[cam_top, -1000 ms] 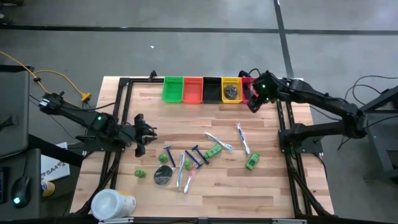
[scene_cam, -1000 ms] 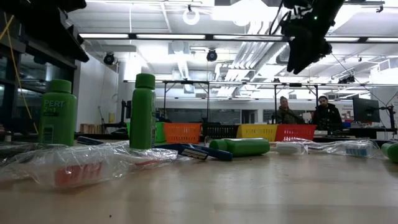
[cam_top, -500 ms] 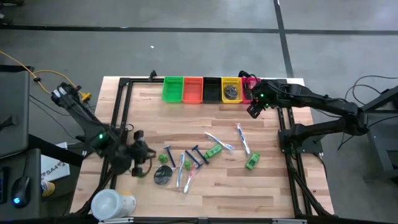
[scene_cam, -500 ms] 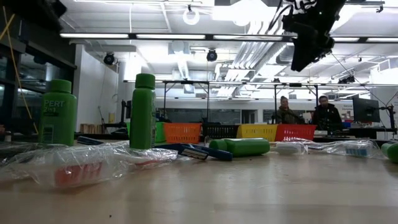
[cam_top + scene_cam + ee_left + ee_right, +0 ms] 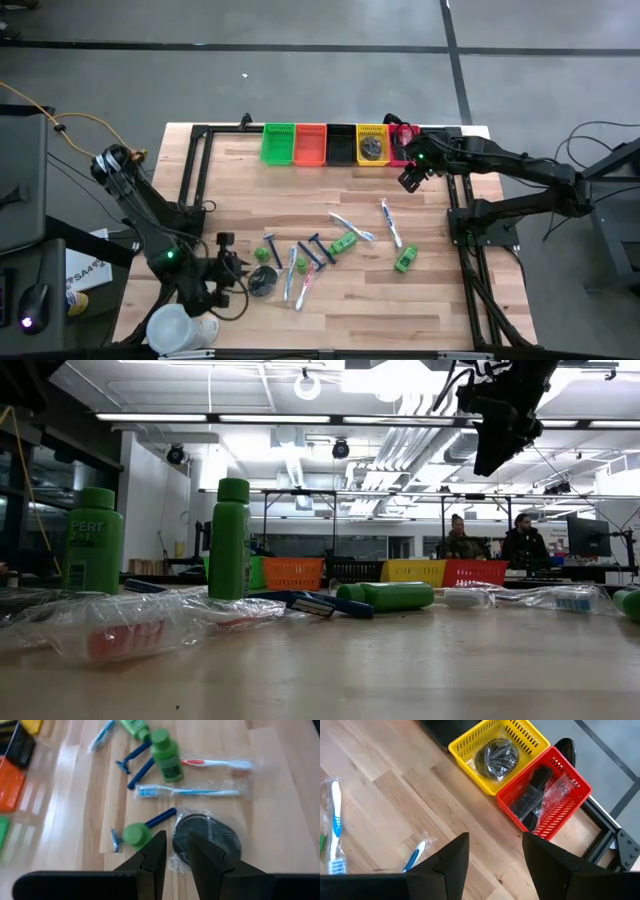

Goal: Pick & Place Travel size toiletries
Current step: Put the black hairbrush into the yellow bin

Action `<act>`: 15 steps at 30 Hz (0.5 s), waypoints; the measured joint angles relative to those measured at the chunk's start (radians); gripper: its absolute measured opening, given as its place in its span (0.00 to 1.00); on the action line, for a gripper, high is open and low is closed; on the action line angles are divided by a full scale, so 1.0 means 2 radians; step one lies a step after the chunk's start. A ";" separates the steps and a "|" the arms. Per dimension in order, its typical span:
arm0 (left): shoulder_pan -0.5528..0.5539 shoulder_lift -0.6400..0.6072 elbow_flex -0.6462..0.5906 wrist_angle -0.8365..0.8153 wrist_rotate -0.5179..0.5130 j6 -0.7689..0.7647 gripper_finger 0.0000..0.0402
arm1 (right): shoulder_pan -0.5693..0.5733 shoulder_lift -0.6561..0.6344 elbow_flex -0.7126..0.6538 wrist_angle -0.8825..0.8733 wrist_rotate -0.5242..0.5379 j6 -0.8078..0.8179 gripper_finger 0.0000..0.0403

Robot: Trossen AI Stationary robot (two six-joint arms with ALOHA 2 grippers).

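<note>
Toiletries lie loose in the middle of the worktop [image 5: 430,300]; the step in hand looks like the approach for a new pick. The left end effector [image 5: 175,851], its fingers a narrow gap apart and holding nothing, hangs just above a wrapped dark disc [image 5: 209,839], with a green bottle [image 5: 136,834] beside it. The next move probably calls for going down and closing on one of them. The right end effector [image 5: 492,851], open and empty, is beside the red bin [image 5: 546,795] and yellow bin [image 5: 498,754].
</note>
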 joint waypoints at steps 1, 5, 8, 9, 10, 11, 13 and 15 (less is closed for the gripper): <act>0.000 0.011 0.014 -0.011 0.003 0.004 0.19 | 0.000 0.000 0.000 0.000 0.000 0.001 0.44; 0.000 0.061 0.066 -0.058 0.008 0.004 0.19 | 0.000 0.000 0.000 0.000 0.001 0.000 0.44; 0.000 0.098 0.095 -0.083 0.014 0.003 0.19 | 0.000 0.000 0.000 0.000 0.001 -0.003 0.44; 0.000 0.110 0.103 -0.089 0.017 0.003 0.19 | 0.000 0.000 0.000 0.000 0.001 -0.003 0.44; 0.000 0.122 0.111 -0.094 0.020 0.003 0.19 | 0.000 0.000 0.000 0.000 0.001 -0.004 0.44; 0.000 0.133 0.117 -0.100 0.023 0.003 0.19 | 0.000 0.000 0.000 0.000 0.001 -0.004 0.44; 0.000 0.154 0.128 -0.110 0.035 0.004 0.19 | 0.000 0.000 0.000 -0.001 0.001 -0.004 0.44; 0.000 0.172 0.137 -0.115 0.048 0.004 0.19 | 0.000 0.000 0.000 -0.001 0.001 -0.004 0.44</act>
